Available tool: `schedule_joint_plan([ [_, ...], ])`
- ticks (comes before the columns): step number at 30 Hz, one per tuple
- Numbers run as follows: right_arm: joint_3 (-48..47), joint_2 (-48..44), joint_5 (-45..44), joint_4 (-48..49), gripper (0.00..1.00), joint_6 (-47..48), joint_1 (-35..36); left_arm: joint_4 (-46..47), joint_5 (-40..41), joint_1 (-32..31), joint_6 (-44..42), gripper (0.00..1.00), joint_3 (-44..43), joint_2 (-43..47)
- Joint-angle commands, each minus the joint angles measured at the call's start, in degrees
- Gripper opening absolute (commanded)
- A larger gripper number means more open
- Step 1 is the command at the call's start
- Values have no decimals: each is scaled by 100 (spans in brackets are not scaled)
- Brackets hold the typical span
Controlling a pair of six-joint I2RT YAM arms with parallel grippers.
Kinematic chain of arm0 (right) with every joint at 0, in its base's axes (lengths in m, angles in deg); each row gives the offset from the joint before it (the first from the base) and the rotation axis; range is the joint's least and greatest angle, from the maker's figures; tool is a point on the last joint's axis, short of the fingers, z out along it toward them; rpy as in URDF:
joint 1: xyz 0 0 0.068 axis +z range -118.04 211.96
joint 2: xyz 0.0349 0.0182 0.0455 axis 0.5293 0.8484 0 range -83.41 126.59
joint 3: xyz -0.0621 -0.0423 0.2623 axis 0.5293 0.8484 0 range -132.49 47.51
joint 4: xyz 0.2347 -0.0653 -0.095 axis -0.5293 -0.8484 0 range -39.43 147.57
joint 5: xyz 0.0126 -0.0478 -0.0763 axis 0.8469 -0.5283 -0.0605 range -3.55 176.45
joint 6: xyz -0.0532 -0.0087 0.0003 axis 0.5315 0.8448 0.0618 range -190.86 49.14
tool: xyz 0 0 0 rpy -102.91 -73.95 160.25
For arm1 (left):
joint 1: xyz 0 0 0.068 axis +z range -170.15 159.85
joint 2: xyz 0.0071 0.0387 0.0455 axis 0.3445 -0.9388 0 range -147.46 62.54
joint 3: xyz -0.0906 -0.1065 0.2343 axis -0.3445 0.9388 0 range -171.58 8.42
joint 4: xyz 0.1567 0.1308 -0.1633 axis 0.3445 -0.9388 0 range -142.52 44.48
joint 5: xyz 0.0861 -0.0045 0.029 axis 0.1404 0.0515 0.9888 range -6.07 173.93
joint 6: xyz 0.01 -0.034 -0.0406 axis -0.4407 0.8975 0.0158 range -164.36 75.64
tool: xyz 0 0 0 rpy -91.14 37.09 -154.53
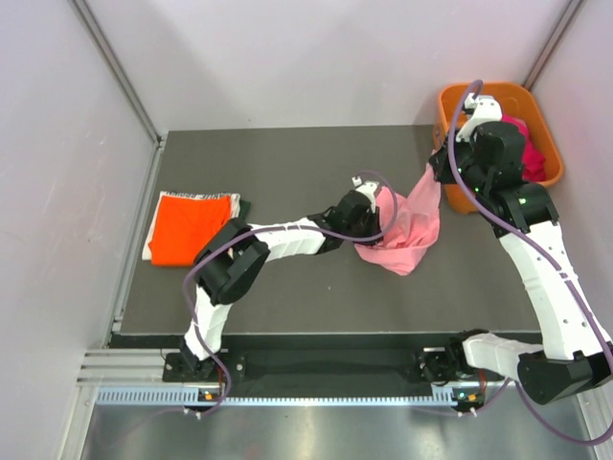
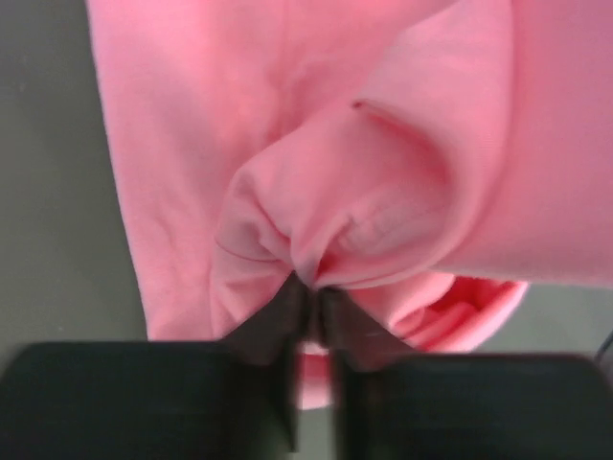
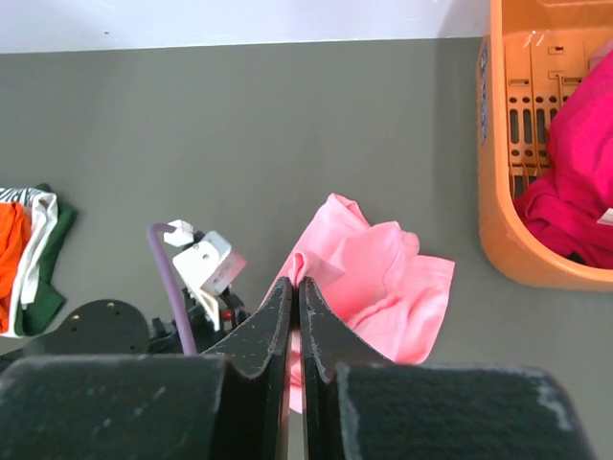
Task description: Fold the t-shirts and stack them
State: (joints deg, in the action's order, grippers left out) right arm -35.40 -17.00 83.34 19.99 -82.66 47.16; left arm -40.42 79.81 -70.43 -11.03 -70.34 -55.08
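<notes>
My left gripper [image 2: 311,299] and right gripper [image 3: 295,299] both pinch the light pink soft cloth t-shirt [image 1: 414,228], holding it up to spread for folding.

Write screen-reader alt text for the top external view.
The left gripper and right gripper pinch a light pink t-shirt sagging between them over the dark table. A folded stack topped by an orange t-shirt lies at left; an orange basket holding magenta cloth stands far right.
</notes>
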Motion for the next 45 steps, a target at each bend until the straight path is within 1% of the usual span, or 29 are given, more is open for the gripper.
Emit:
schedule_joint_plan([
  [1, -129, -190, -84, 93, 0, -51, -105, -378, 254, 44, -124, 8, -386, 2],
  [2, -102, -199, -223, 93, 0, -69, -96, -387, 271, 71, -150, 0, -229, 229],
  [5, 64, -216, -418, 137, 0, -130, -175, -484, 350, 281, -133, 0, 358, 818],
  [6, 126, -216, -479, 172, 0, -139, -202, -745, 307, 404, 41, 0, 475, 1298],
  [7, 248, -208, -488, 233, 0, -148, -254, -1313, 185, 727, 113, 0, 641, 1556],
  [8, 319, -216, -488, 277, 0, -174, -263, -1528, 114, 913, 148, 0, 747, 2132],
  [9, 381, -208, -480, 321, 0, -174, -281, -1686, 157, 1106, 166, 0, 879, 2443],
  [10, 494, -173, -480, 400, 0, -192, -316, -1880, 201, 1509, 183, 0, 1167, 2750],
  [11, 539, -172, -471, 436, 0, -218, -333, -1925, 236, 1730, 210, 0, 1309, 3336],
  [12, 583, -146, -462, 480, 0, -236, -342, -1925, 245, 1932, 227, 0, 1450, 3603],
  [13, 627, -120, -445, 506, 0, -253, -369, -1986, 262, 2343, 227, 0, 1591, 3850],
  [14, 645, -111, -436, 585, 0, -297, -386, -2204, 323, 2513, 219, 0, 1609, 4235],
  [15, 654, -59, -427, 629, 0, -306, -395, -2337, 359, 2671, 184, 0, 1583, 4387],
  [16, 662, -23, -409, 708, 0, -324, -447, -2486, 655, 2951, 149, 0, 1453, 4510],
  [18, 689, 134, -348, 857, 0, -376, -509, -2821, 763, 3181, 17, 0, 1250, 4704],
  [19, 637, 222, -296, 928, 0, -411, -623, -2918, 755, 3417, -27, 0, 979, 4722],
  [21, 444, 511, -102, 893, 0, -438, -737, -3276, 685, 3630, -141, 0, 627, 4670],
  [22, 190, 574, -49, 789, 0, -455, -834, -3401, 658, 3770, -203, 0, 225, 4643],
  [27, -505, 365, 48, 682, 0, -535, -1019, -4121, 948, 3806, -712, 0, -1017, 4818],
  [28, -802, 311, 48, 621, 0, -535, -1054, -4140, 861, 3807, -774, 0, -1384, 4871],
  [30, -1103, 136, 39, 551, 0, -482, -1089, -4149, 422, 3807, -880, 0, -1694, 5047],
  [32, -1455, -48, -5, 542, 0, -386, -1089, -4114, -157, 3798, -863, 0, -2072, 5196],
  [33, -1543, -276, -75, 550, 0, -368, -1098, -4079, -716, 3798, -784, 0, -2169, 5240],
  [34, -1683, -408, -197, 550, 0, -342, -1090, -3966, -983, 3798, -705, 0, -2283, 5284],
  [35, -1736, -532, -338, 550, 0, -341, -1098, -3869, -1316, 3798, -617, 0, -2328, 5380],
  [36, -1789, -811, -661, 559, 0, -333, -1098, -3755, -1876, 3798, -425, 0, -2319, 5425],
  [39, -2061, -1305, -1182, 620, 0, -333, -1098, -3228, -2704, 3798, 129, 0, -2258, 5645],
  [41, -2176, -1499, -1305, 647, 0, -341, -1098, -2903, -2953, 3798, 506, 0, -2231, 5785],
  [45, -2334, -1772, -1218, 691, 0, -289, -1089, -2708, -3244, 3798, 886, 0, -2266, 5952],
])
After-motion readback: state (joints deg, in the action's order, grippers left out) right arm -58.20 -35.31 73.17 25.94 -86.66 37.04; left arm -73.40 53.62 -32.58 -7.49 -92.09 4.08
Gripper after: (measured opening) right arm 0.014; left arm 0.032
